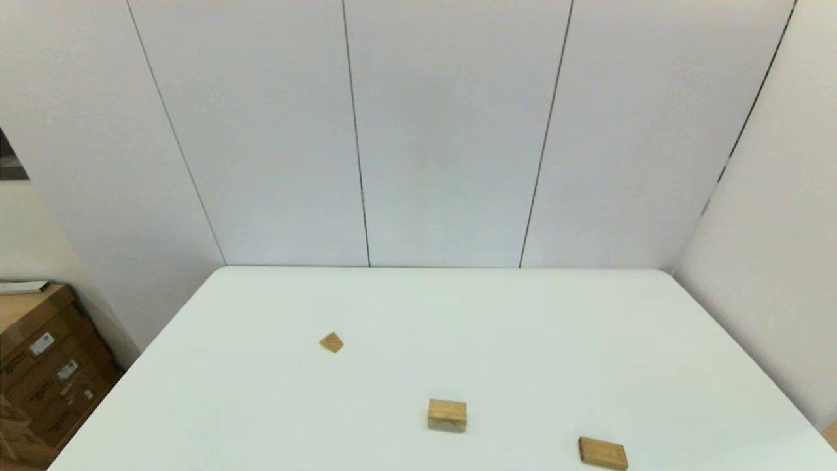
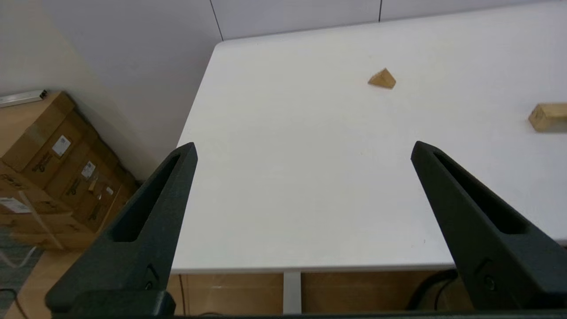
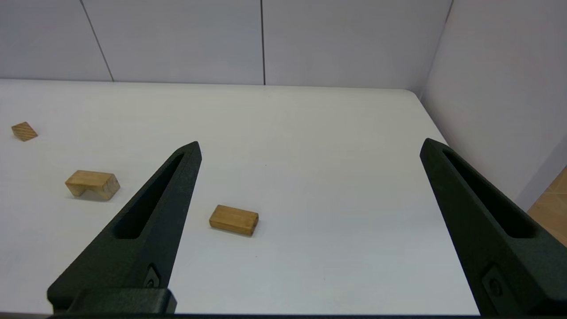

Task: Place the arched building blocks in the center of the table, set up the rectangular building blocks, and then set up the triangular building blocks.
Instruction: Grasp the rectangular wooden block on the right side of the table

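The arch block lies near the tabletop's front middle, long axis sideways, hollow down. Slab flat to its right; wedge far left. Both the left claw and the right claw hang spread wide, empty.

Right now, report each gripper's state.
Left gripper: open, holding nothing, back from the table.
Right gripper: open, holding nothing, above the table's near edge.

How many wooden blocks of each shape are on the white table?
Arched block: 1
Flat rectangular block: 1
Triangular block: 1
Total: 3 blocks, all lying apart on the table.
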